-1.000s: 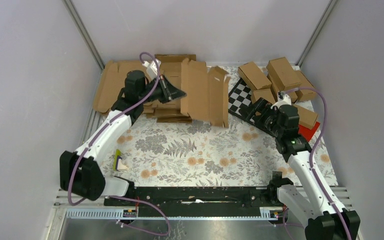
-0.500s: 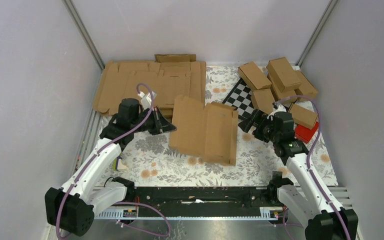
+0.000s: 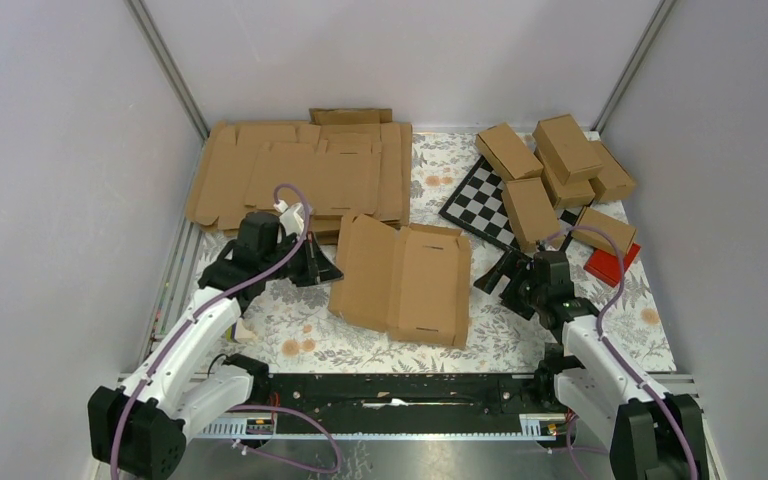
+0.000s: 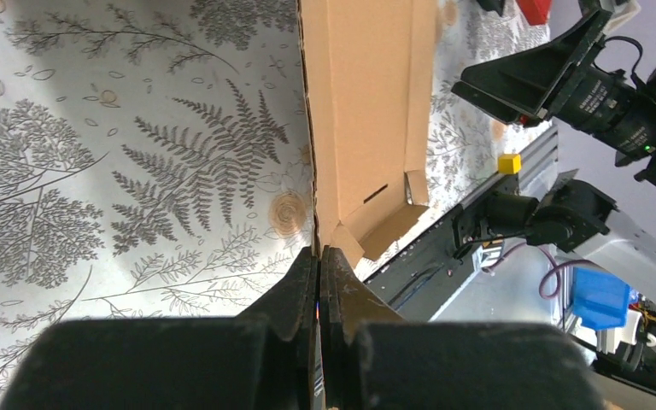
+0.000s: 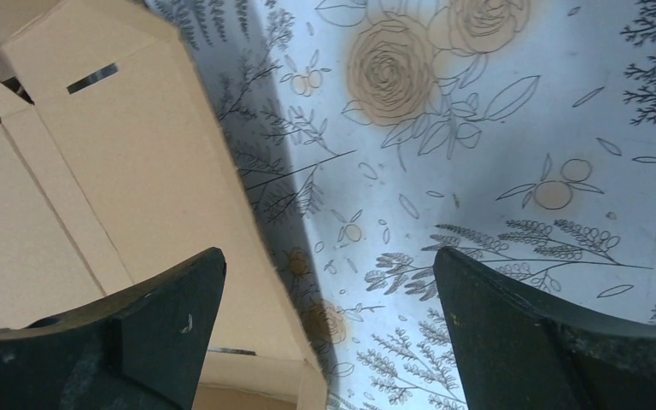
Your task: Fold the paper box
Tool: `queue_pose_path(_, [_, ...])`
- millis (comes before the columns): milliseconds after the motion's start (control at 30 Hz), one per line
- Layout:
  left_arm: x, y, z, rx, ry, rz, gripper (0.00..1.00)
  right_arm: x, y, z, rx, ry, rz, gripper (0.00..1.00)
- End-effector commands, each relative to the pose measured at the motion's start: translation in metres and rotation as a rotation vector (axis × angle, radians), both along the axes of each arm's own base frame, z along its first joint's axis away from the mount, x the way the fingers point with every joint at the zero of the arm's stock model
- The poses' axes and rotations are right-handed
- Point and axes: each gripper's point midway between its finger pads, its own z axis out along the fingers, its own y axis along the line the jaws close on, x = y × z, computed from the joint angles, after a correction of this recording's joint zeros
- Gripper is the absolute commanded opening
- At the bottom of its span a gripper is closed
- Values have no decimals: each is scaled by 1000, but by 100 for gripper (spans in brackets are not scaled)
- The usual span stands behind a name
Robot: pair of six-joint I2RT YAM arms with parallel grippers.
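1. While the box (image 3: 400, 282) lies open and nearly flat in the middle of the surface (image 3: 290, 300), some of its walls look partly raised, so the folding appears partly under way.
2. The left fingers (image 4: 301, 295) are pressed together on the box's left edge and pinch the cardboard, which runs away from them across the surface.
3. The right fingers (image 5: 149, 329) stand wide and hold nothing. They are just beside the box's right edge, one over the cardboard and the other over bare surface.
4. Done, as far as can be judged: one blank lies apart from the pile (image 3: 300, 175) at the back left, placed between the two arms.
5. Left to do: finish raising the walls along the creases, tuck the flaps into the slots, and close the box into a brick like the cartons (image 3: 560, 150) at the back right.
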Motion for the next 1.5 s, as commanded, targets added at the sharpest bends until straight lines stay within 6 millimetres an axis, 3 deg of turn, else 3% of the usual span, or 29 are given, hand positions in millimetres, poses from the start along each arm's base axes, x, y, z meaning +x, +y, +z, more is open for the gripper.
queue_pose_path(0, [12, 10, -6, 74, -37, 36, 0, 12, -7, -6, -19, -23, -63, 100])
queue_pose_path(100, [15, 9, -9, 85, -29, 23, 0, 11, -4, -10, -17, -27, -29, 100])
queue_pose_path(233, [17, 6, -16, 88, -13, 2, 0, 10, 20, -2, 67, -91, 125, 100])
queue_pose_path(633, [24, -1, -21, 77, -17, -30, 0, 8, 35, -24, 104, 44, 227, 98])
queue_pose_path(733, [23, -1, -21, 75, -15, -34, 0, 7, 45, -27, 139, 71, 271, 90])
queue_pose_path(967, [21, -10, -19, 22, -6, -66, 0, 5, 64, -26, 94, 80, 346, 63])
queue_pose_path(1200, [14, -26, 13, -116, -17, -105, 0, 9, 65, -12, 7, 40, 335, 40])
queue_pose_path(1467, [-8, -49, 44, -342, 0, -236, 0, 17, 57, 1, -102, 8, 331, 40])
